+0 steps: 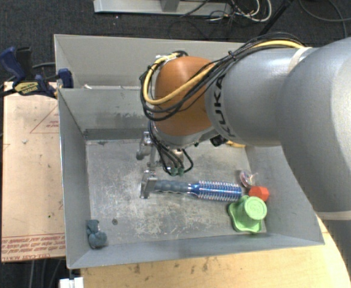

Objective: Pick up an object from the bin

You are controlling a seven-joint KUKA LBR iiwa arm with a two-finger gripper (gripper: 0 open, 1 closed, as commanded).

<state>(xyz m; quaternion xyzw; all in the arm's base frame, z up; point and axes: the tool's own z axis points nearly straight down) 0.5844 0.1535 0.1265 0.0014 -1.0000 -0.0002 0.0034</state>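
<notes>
**While parked low in the bin (73, 161)**

Though right at the grey-blue handle end of a blue bristled brush, can't tell how open the claw (148, 174) is or if it grips anything. Can see the brush lying flat mid-floor. Spotted just past its bristled end: green cap-like thing (247, 213), small red piece (259, 192).

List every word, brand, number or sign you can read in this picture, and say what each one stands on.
"UK": dark letters on the arm's grey casing, beside the orange cover; the rest of the word is hidden.
No text can be read on the blue-handled brush, green cap, red piece or grey lump.
</notes>
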